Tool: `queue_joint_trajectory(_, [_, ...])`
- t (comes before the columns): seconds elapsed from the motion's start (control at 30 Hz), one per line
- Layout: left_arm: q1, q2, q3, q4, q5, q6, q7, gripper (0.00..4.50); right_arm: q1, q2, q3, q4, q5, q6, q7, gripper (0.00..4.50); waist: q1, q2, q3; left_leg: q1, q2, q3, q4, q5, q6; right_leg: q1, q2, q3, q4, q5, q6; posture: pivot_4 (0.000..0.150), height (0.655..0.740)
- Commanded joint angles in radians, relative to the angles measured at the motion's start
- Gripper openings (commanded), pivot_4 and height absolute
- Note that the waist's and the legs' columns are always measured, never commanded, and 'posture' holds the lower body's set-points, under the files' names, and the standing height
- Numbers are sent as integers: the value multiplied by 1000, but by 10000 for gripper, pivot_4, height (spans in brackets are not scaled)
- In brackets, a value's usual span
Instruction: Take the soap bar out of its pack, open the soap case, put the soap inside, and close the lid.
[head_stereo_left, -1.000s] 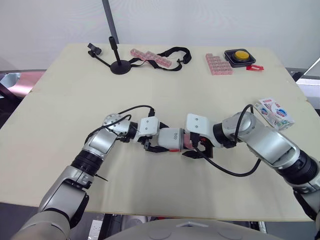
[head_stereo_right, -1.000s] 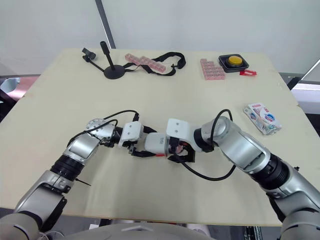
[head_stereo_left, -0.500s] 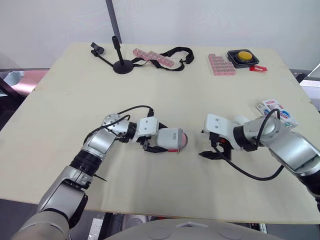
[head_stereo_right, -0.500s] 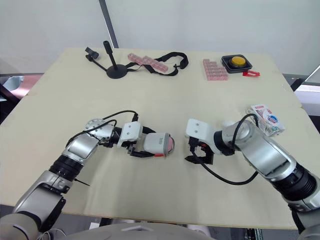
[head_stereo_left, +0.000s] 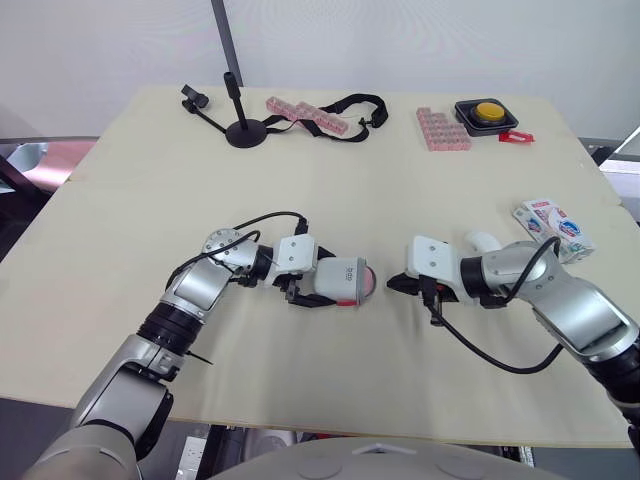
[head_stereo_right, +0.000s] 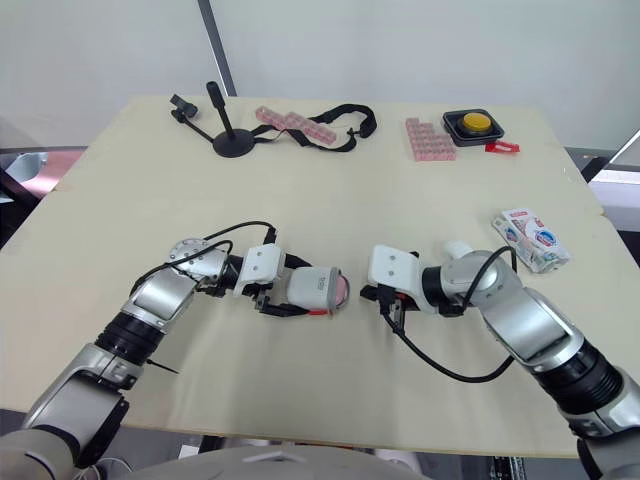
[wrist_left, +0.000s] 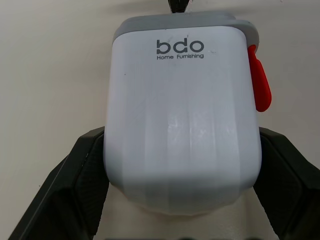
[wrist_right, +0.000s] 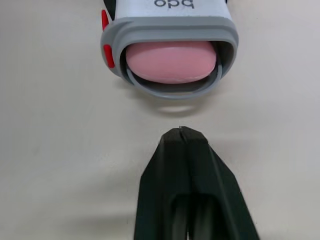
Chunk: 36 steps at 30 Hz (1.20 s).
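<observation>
The white soap case (head_stereo_left: 338, 280) with a grey rim and red latch lies on its side on the table, and my left gripper (head_stereo_left: 316, 286) is shut on it, one black finger (wrist_left: 80, 185) against each side. Its open end faces right, and the pink soap bar (wrist_right: 171, 61) sits inside it. My right gripper (wrist_right: 181, 131) is shut and holds nothing. Its tips point at the open end from a short gap away (head_stereo_left: 395, 284). The soap pack (head_stereo_left: 551, 226) lies at the table's right edge.
At the far side of the table are a black stand (head_stereo_left: 240, 130), a pink strip of boxes with a black strap (head_stereo_left: 302, 114), a pink block (head_stereo_left: 437, 129) and a yellow button box (head_stereo_left: 485, 112). A cable loops under my right arm.
My right gripper left the mouth of the case and drew back to the right, leaving the soap inside. Its fingers then shut and came back toward the open end. The left gripper stayed still.
</observation>
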Motion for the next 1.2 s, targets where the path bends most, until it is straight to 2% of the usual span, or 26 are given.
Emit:
queue_joint_trajectory(0.03, [2, 8, 23, -43, -22, 2, 6, 34570, -26, 15, 10, -13, -18, -18, 9, 154, -1, 0, 0, 0, 0, 0, 0, 0, 0, 0, 0, 0, 0, 0, 0, 1500, 7400])
queue_joint_trajectory(0.57, [0, 1, 17, -50, -21, 7, 21, 34570, -71, 70, 44, 11, -61, -23, 19, 154, -12, 0, 0, 0, 0, 0, 0, 0, 0, 0, 0, 0, 0, 0, 0, 1500, 7400])
queue_joint_trajectory(0.8, [13, 10, 49, -59, -45, -10, 38, 34570, 23, -60, -89, 65, -42, -63, 58, 154, -5, 0, 0, -1, 0, 0, 0, 0, 0, 0, 0, 0, -1, 0, 0, 1500, 7400])
queue_joint_trajectory(1.0, [45, -11, 83, -107, -78, -36, 74, 34570, 112, -77, -282, 66, 123, 24, 92, 154, -9, 0, 1, -1, 0, 0, -1, 0, 0, 0, 0, 0, -2, 0, 0, 1500, 7400])
queue_joint_trajectory(1.2, [80, -74, 119, -137, -50, -161, 214, 34570, 175, -29, -418, 14, 362, 263, 68, 154, -10, 0, 1, -2, 0, 0, -1, 0, 0, 1, 0, 0, -3, 0, 0, 1500, 7400])
